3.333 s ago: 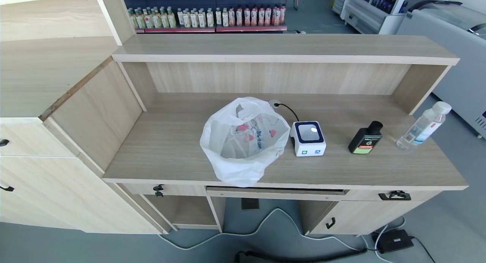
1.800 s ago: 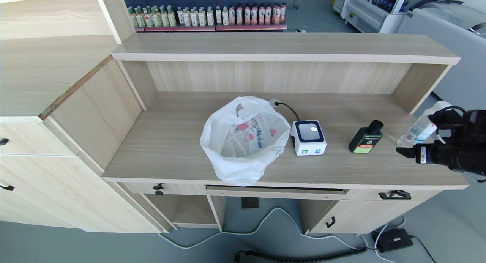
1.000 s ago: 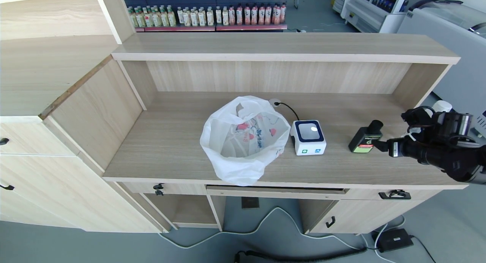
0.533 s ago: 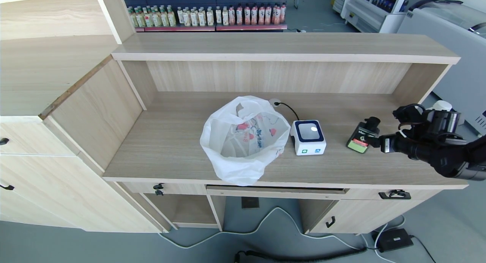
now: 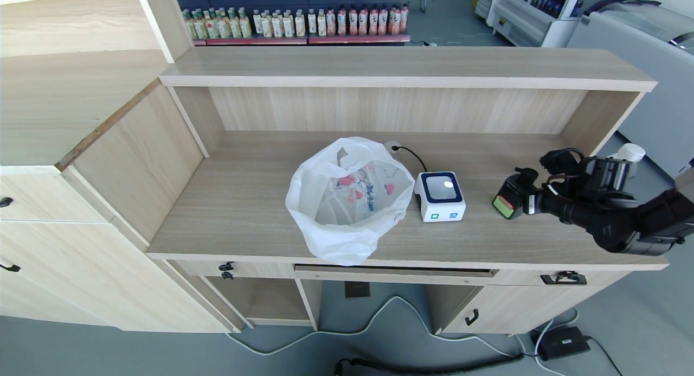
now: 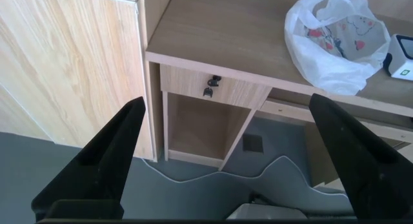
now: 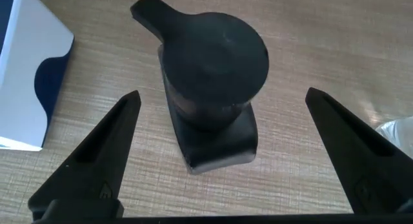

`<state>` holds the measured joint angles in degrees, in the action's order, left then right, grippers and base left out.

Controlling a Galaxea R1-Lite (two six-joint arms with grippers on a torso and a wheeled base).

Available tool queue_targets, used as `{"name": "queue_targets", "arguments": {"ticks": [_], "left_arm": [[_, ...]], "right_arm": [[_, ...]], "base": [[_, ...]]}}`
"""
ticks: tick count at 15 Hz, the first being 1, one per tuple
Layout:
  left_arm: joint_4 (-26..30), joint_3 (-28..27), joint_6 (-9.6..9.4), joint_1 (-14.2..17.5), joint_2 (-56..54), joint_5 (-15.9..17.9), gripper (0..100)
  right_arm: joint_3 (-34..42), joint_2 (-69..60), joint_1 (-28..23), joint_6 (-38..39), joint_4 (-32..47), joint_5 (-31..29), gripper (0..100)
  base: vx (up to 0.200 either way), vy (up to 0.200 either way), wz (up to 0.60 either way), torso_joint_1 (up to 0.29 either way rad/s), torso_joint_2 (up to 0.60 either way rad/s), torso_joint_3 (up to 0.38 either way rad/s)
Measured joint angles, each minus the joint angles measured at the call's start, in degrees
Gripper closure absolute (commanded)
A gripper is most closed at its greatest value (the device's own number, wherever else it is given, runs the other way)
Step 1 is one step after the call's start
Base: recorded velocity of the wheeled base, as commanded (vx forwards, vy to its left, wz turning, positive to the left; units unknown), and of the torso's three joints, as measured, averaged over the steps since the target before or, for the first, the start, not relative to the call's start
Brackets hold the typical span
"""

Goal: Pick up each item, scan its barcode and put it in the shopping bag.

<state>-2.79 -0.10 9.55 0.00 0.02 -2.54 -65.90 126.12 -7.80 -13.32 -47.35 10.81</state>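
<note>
between the spread fingers (image 7: pixel 97 159) of the right hand (image 7: pixel 222 98), black bottle (image 7: pixel 213 56) roughly centred; advise closing squarely below its cap.

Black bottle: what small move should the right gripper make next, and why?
Probably close the right gripper on the black bottle: its open fingers stand on either side of the cap, not touching it, and the bottle rests on the counter, not yet held.
</note>
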Motion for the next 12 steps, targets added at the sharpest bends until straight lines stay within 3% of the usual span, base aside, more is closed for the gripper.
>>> {"name": "queue_targets", "arguments": {"ticks": [5,6,12], "left_arm": [[0.0,0.0,0.0,0.0,0.0,0.0,0],[0.0,0.0,0.0,0.0,0.0,0.0,0],[0.01,0.0,0.0,0.0,0.0,0.0,0]], "right_arm": [[-2.56,2.21,0.73,-0.02,-0.05,4.12,0],[-2.89,2.55,0.89,-0.16,0.0,4.27,100],[-4.57,4.08,2.21,-0.61,-0.16,3.96,100]], "base": [[0.0,0.0,0.0,0.0,0.0,0.0],[0.0,0.0,0.0,0.0,0.0,0.0],[0.0,0.0,0.0,0.0,0.0,0.0]]}}
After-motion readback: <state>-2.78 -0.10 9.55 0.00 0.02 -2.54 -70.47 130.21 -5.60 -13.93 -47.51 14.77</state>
